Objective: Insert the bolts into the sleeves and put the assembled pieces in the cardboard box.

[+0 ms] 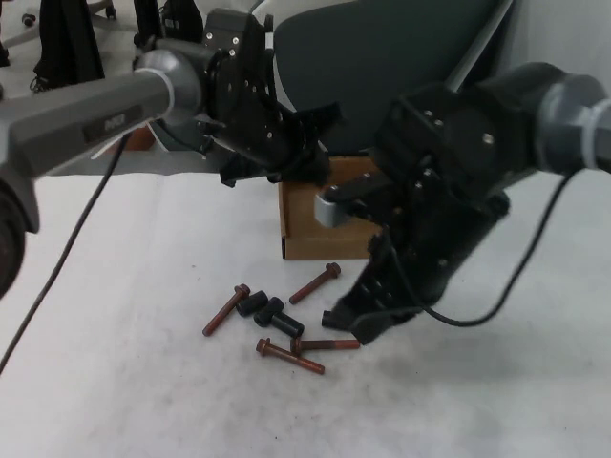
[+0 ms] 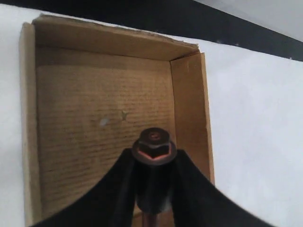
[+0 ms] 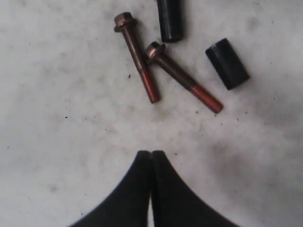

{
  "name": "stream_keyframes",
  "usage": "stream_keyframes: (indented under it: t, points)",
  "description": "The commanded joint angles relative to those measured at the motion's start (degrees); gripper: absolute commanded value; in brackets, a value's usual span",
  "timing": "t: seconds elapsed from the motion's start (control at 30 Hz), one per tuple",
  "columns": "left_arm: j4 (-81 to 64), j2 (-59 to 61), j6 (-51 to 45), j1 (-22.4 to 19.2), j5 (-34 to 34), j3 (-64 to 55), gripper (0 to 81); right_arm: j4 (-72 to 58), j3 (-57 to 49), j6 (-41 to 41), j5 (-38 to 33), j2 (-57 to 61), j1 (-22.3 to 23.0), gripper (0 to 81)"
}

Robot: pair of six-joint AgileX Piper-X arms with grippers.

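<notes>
Fingers of the left gripper (image 2: 154,163) clamp a sleeved bolt (image 2: 154,145) above the cardboard box (image 2: 94,80). Right gripper (image 3: 151,155) hangs empty, fingers pressed together, over loose bolts (image 3: 138,56) and loose sleeves (image 3: 227,64) at the box's 7 o'clock.

cardboard box (image 2: 189,109) open-topped, bolts (image 1: 315,283) (and sleeves (image 1: 253,304)) strewn nearby
</notes>
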Motion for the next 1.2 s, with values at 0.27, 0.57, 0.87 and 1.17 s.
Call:
stream_keyframes:
  t: [0.27,0.57,0.87,1.17]
  points:
    - [0.5,5.8,0.0,2.5,0.9,-6.1,0.8,-4.1,-3.1,-0.9,-0.6,5.7,-2.3,0.8]
    - [-0.9,6.8,0.3,3.7,0.9,-6.5,0.8,-11.6,-3.3,2.2,0.0,6.4,-3.6,0.8]
    - [1.5,7.2,1.8,3.8,3.4,-6.5,5.3,-12.7,-3.4,3.3,0.0,8.5,-3.6,8.7]
    - [2.6,7.2,0.1,4.8,4.0,-6.5,32.6,-14.7,-3.4,3.4,0.0,9.0,-3.6,37.5]
